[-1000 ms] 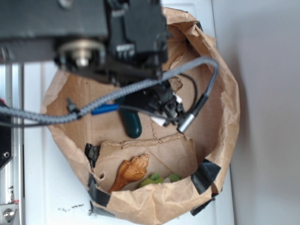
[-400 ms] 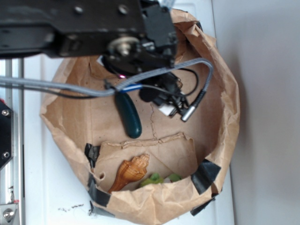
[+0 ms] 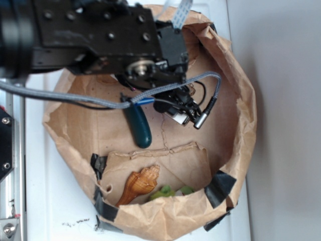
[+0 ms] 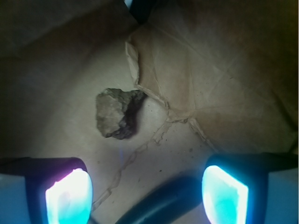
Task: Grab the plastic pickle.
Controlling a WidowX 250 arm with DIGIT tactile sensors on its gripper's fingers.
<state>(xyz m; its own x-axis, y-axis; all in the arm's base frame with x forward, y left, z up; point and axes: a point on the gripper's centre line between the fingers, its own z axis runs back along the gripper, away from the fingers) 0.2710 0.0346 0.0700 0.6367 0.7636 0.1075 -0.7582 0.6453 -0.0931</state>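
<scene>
The plastic pickle point(image 3: 139, 128) is a glossy dark green capsule lying flat on the floor of a brown paper bag point(image 3: 242, 115). Its upper end runs under my gripper point(image 3: 146, 102), which hangs low over it; a blue cable sleeve shows beneath the black arm. In the wrist view the gripper point(image 4: 147, 198) stands open, its two glowing fingers point(image 4: 69, 196) wide apart. The pickle point(image 4: 163, 205) lies slantwise between them at the bottom edge, closer to the right finger, and I cannot tell whether it touches that finger.
An orange-brown shell toy point(image 3: 140, 183) and small lime-green pieces point(image 3: 168, 192) lie at the bag's near side. Black tape point(image 3: 220, 188) patches the rim. A grey cable point(image 3: 205, 108) loops off the wrist. A rough grey-brown rock lies on the paper ahead of the fingers.
The arm has shifted toward the bottom of the exterior view, covering a little more of the pickle's length. The pickle, shell toy and green pieces have stayed where they were.
</scene>
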